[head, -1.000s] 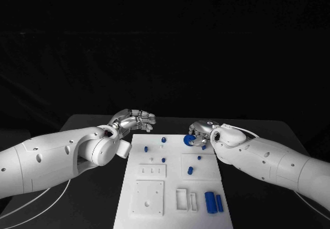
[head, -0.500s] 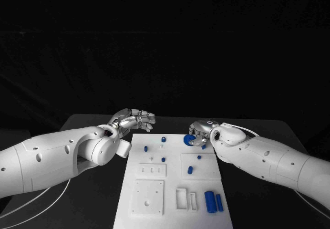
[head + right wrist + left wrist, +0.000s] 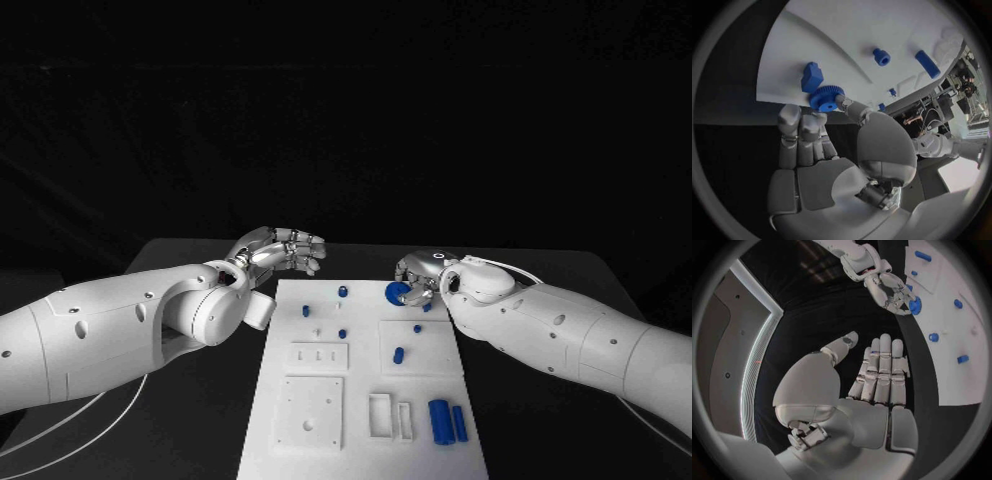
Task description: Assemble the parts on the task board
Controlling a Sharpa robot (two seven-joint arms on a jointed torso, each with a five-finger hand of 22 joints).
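So the right hand (image 3: 421, 277) has a small round blue toothed gear (image 3: 397, 292) pinched between thumb and fingertips, right at the far right corner of the flat white rectangular task board (image 3: 289, 440). My guess is it's gripped by the rim like that so the flat face stays free to drop onto a post or seat, and there's a blocky blue piece (image 3: 812, 76) standing on the board just beside the gear in the right wrist view. The left hand (image 3: 283, 249) hangs off the board's far left corner over the black table (image 3: 173, 258), holding nothing, with fingers straight and side by side and the thumb a bit apart, probably just parked out of the way. Counting in the head view: one gear in hand, roughly six little blue pegs scattered over the far half (some too tiny to be sure), and two longer blue bars (image 3: 449, 423) lying side by side at the near right corner.
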